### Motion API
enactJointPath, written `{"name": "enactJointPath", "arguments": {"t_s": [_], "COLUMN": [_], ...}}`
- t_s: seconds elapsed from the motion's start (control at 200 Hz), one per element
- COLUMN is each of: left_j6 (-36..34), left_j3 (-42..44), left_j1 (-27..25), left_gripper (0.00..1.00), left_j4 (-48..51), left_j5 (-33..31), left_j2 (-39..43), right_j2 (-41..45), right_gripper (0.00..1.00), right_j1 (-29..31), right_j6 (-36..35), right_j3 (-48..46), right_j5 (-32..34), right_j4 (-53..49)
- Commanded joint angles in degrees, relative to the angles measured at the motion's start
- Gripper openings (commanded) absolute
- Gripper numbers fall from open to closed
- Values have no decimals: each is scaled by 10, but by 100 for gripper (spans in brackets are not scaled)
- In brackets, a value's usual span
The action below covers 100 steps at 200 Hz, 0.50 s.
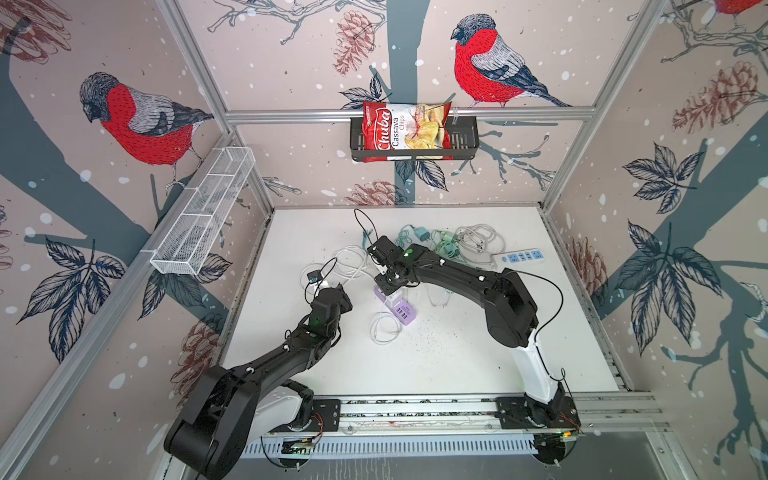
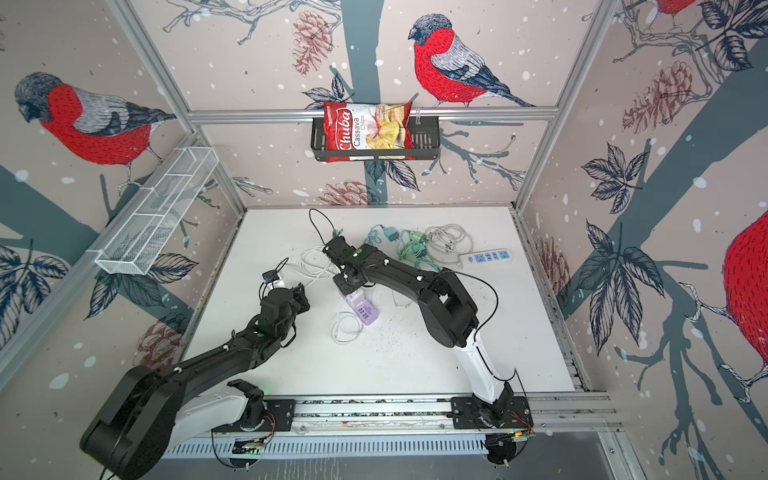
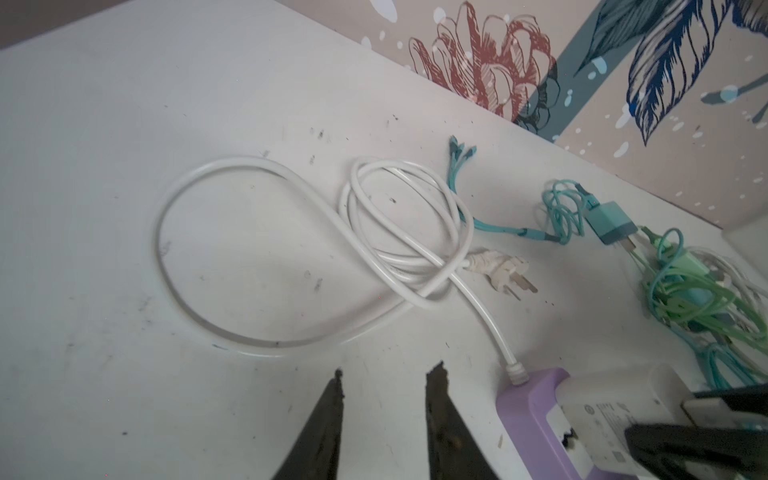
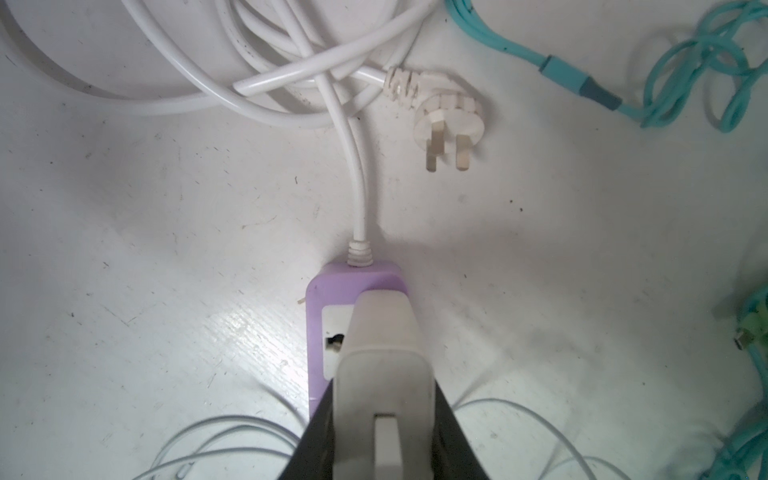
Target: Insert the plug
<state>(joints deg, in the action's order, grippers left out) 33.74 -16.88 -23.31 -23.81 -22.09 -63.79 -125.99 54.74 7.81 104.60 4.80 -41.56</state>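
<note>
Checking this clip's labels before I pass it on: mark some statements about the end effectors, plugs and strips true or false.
1. The right end effector is shut on the white adapter, over the purple power strip. True.
2. The left end effector grips the white cable. False: its jaws are apart and empty, over bare table.
3. The purple power strip's own white plug lies loose on the table, in no socket. True.
4. The chips bag lies on the table. False: it sits in the black basket on the back wall.
</note>
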Motion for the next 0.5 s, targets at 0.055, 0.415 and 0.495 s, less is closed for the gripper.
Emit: {"name": "enactJointPath", "arguments": {"t_s": [0.055,0.415,0.495], "left_j6": [-32,-35,-1], "left_j3": [-13,-16,-25], "left_j1": [11,46,49], "left_gripper": [44,61,65], "left_j4": [49,104,139], "left_j5": [-55,-98,-121], "left_j2": [28,118,125], "right_j2": [-21,-90,-128], "right_gripper": [10,10,11], "right_j1": [10,18,18], "right_j6": [6,-5,-2], "right_j3": [-14,84,158], "right_j5": [-63,-82,-58], "right_j4": [-23,1,-14]}}
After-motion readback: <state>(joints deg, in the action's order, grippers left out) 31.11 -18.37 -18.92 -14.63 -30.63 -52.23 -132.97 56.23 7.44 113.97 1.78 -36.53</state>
